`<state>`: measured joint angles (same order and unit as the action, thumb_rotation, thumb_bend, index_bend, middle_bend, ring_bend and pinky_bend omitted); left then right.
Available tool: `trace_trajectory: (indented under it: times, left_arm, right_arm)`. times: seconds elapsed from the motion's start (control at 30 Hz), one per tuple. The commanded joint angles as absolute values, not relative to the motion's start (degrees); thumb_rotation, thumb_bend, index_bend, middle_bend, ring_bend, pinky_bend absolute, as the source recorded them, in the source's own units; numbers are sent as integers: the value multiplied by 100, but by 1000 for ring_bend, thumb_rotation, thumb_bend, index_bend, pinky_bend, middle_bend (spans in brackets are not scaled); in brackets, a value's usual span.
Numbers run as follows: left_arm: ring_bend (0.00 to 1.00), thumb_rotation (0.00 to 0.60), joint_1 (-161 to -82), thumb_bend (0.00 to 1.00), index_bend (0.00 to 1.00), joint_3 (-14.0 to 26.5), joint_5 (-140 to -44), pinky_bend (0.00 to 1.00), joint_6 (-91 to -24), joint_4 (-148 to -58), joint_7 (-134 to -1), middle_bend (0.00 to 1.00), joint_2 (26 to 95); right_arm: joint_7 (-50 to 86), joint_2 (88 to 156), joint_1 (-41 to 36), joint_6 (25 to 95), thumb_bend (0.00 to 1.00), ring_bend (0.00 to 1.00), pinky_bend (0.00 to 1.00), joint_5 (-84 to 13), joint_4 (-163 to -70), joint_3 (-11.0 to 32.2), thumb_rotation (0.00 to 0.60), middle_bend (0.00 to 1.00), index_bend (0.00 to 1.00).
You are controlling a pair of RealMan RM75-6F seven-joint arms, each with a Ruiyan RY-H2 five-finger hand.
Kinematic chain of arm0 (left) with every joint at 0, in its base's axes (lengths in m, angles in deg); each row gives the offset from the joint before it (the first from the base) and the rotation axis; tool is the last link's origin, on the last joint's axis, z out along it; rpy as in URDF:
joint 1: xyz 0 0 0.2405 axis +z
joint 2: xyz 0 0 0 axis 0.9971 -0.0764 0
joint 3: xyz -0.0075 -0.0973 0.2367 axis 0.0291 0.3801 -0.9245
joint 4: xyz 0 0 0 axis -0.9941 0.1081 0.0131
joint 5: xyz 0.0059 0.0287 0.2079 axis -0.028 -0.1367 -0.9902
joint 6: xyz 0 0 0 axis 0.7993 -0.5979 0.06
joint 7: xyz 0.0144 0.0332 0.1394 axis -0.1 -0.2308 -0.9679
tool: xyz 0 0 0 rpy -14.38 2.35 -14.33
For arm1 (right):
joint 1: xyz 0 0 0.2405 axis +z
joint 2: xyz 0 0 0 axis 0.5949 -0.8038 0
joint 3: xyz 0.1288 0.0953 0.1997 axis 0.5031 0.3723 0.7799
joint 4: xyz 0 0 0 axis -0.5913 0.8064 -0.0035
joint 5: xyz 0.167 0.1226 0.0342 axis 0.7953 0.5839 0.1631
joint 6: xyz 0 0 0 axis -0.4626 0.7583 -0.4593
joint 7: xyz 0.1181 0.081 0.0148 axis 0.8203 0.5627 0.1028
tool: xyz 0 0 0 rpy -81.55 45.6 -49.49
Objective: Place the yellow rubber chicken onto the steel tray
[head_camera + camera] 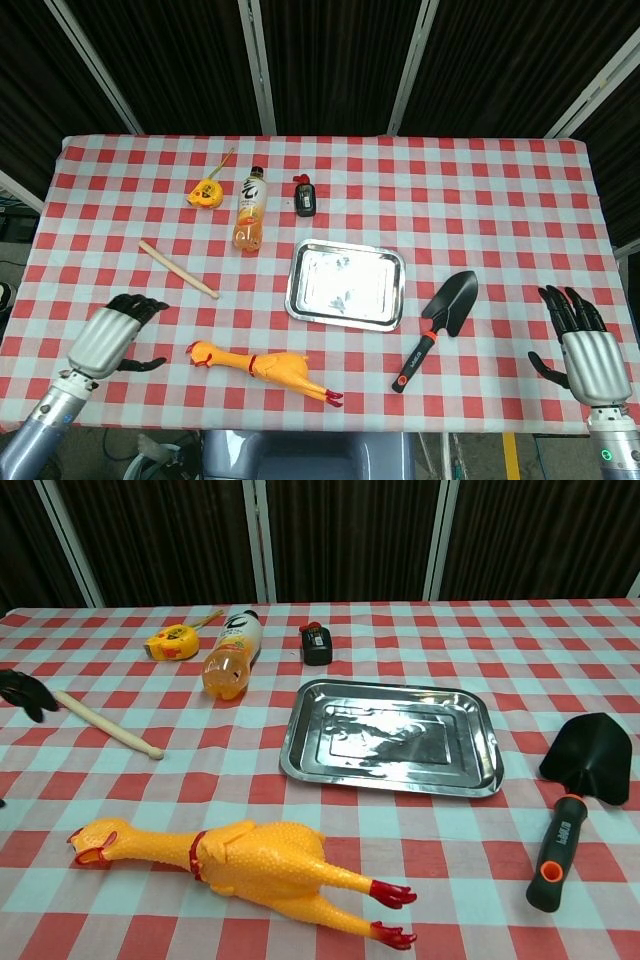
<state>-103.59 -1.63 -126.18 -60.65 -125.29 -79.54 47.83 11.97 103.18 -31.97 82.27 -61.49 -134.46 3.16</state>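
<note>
The yellow rubber chicken (262, 367) (245, 868) lies on its side near the table's front edge, head to the left, red feet to the right. The steel tray (347, 284) (392, 737) sits empty, behind and to the right of it. My left hand (111, 336) hovers open a short way left of the chicken's head, apart from it; only its fingertips (20, 690) show in the chest view. My right hand (582, 350) hangs open at the table's right front corner, holding nothing.
A black trowel (438, 325) (577, 797) with an orange-ringed handle lies right of the tray. A wooden stick (177, 268), an orange drink bottle (249, 210), a yellow tape measure (205, 191) and a small black bottle (305, 196) lie behind the chicken.
</note>
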Motion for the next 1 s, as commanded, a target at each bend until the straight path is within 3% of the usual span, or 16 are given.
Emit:
trace_trajectory:
  times: [0.03,0.4,1.0]
  left_arm:
    - [238,600,-10854,32,238,-149,-12614,269,-5401,-12732,-8292,301,5152]
    - [286,600,-11601,68,286,5,-11959,330,-4215,-12700,-9236,347,6069]
    - [318,600,-11969,241,324,-23,-11338,357,-4045,-12239,-9576,393,6765]
  right_arm:
    - [1188,10309,-3209,8243,265,27,137,-6156,-13453,310,600,102,0]
    - [1211,10256,-3310,8365,265,27,137,-6141,-13470,293,600,102,0]
    - [1200,10207,-3381,8379,264,27,136,-6073,-13504,287,600,102,0]
